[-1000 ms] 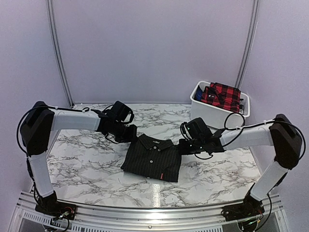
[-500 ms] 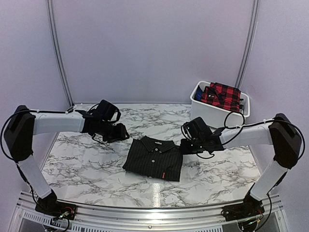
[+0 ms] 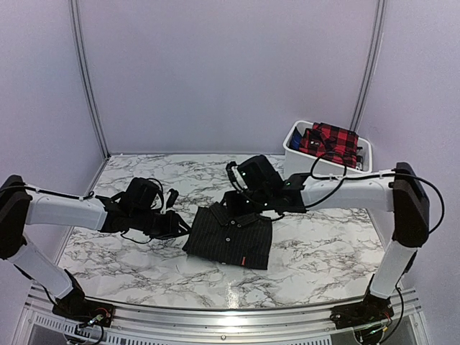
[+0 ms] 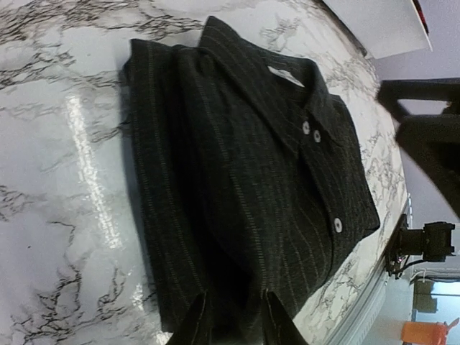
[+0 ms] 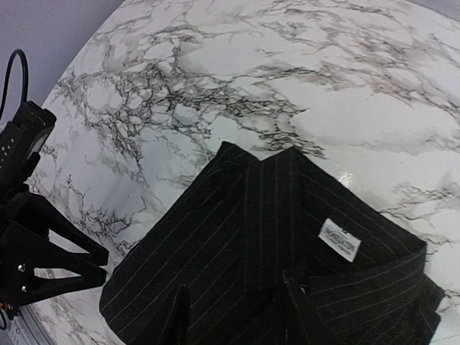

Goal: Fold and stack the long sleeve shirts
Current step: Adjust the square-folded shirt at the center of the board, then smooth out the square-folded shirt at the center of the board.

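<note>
A black pinstriped long sleeve shirt (image 3: 228, 233) lies folded, collar to the far side, in the middle of the marble table (image 3: 323, 248). My left gripper (image 3: 177, 224) sits low at the shirt's left edge. In the left wrist view its fingers (image 4: 201, 316) stand apart over the cloth (image 4: 244, 180). My right gripper (image 3: 241, 205) hovers at the collar. The right wrist view shows it (image 5: 233, 287) open above the striped cloth (image 5: 215, 244), beside the white neck label (image 5: 338, 238). A red-and-black plaid shirt (image 3: 329, 141) lies in the bin.
A white bin (image 3: 316, 169) stands at the back right corner of the table. Pale walls close off the back and both sides. The left gripper (image 5: 43, 251) shows at the left border of the right wrist view.
Both grippers went from shut to open. The left arm swung nearer to the shirt's left edge. The right gripper moved left from the shirt's right side to its collar.
</note>
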Action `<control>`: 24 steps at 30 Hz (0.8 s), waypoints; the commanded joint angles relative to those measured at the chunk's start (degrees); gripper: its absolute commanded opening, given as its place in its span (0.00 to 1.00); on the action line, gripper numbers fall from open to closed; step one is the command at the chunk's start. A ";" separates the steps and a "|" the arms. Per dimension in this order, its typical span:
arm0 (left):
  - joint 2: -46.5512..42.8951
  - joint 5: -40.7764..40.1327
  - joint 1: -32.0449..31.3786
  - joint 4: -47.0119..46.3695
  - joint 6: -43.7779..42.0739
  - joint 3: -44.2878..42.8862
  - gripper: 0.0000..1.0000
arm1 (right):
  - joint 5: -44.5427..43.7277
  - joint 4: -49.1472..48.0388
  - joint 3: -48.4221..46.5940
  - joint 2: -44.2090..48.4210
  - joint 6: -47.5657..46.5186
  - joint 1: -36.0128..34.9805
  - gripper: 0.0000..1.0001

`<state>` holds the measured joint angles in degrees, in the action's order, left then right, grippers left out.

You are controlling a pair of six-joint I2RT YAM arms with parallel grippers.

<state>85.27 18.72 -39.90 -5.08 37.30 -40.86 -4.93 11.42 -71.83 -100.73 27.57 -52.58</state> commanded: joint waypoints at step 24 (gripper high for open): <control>7.45 -5.08 -5.41 -11.62 10.88 7.56 0.06 | 3.19 -1.28 -13.08 -21.33 -0.65 -5.85 0.49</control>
<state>89.41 15.70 -44.64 -16.05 44.27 -34.81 -0.75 9.98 -83.46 -122.89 27.09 -58.02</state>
